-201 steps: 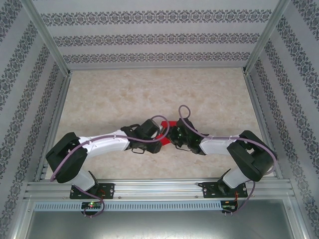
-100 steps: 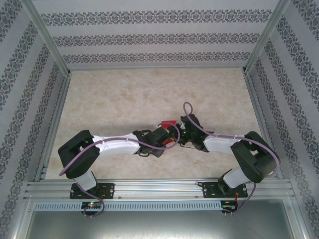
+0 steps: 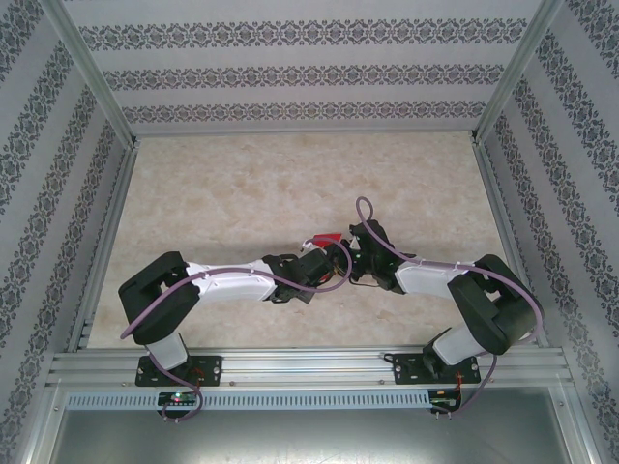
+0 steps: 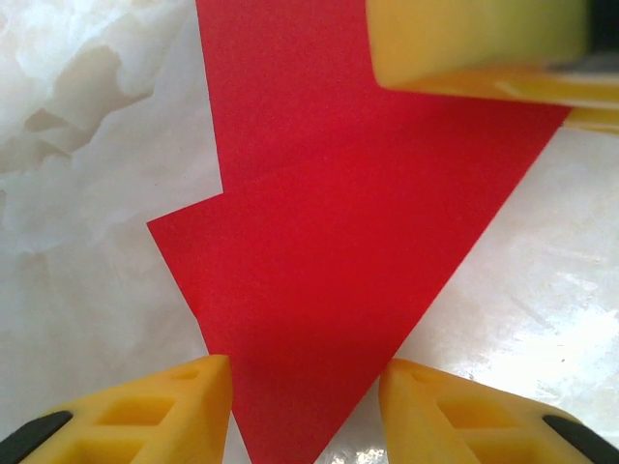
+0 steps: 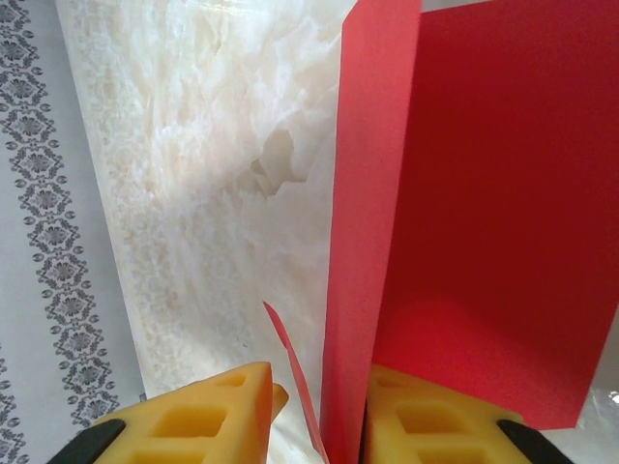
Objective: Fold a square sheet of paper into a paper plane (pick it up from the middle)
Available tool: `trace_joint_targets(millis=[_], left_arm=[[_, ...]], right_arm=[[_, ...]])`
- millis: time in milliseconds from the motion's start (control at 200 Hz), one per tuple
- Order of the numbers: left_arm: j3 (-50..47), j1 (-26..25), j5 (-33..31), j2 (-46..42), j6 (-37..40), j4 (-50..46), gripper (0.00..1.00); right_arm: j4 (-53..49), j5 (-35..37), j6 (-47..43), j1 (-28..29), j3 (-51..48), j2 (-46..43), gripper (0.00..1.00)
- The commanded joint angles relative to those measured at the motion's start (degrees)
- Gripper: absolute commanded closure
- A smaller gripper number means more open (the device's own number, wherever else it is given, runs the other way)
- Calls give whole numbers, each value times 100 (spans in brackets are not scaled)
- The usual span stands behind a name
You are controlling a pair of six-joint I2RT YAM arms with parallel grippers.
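Note:
The square sheet of paper (image 4: 329,232), bright red, lies on the table folded into an arrow shape with a pointed triangular end. That tip sits between the yellow fingers of my left gripper (image 4: 305,372), which stands open around it. A yellow finger (image 4: 484,43) of the right gripper rests over the paper's far edge. In the right wrist view a red fold (image 5: 372,242) runs up between the fingers of my right gripper (image 5: 319,382), whose jaws stand apart. From above, both grippers (image 3: 329,259) (image 3: 350,253) meet over the paper (image 3: 325,240).
The table (image 3: 290,184) is pale marbled, boxed in by patterned walls (image 3: 290,77) and aluminium rails (image 3: 106,242). Purple cables (image 3: 363,208) loop off both arms. Open tabletop lies beyond the grippers toward the back wall.
The left arm has shifted slightly right, lowering its gripper over the paper. The right gripper has drawn back slightly to the right. Less red paper shows from above.

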Motion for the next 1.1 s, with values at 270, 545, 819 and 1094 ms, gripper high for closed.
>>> trace_joint_targets(millis=[270, 545, 819, 1094], left_arm=[[71, -140, -116, 229, -31, -184, 66], [15, -141, -132, 224, -28, -146, 65], [-159, -140, -205, 141, 87, -58, 60], [-92, -141, -231, 246, 116, -10, 61]], right_arm=[[205, -97, -94, -17, 259, 8, 72], [212, -120, -106, -21, 334, 75, 83], [218, -149, -85, -22, 395, 118, 88], [209, -135, -81, -23, 400, 110, 88]])
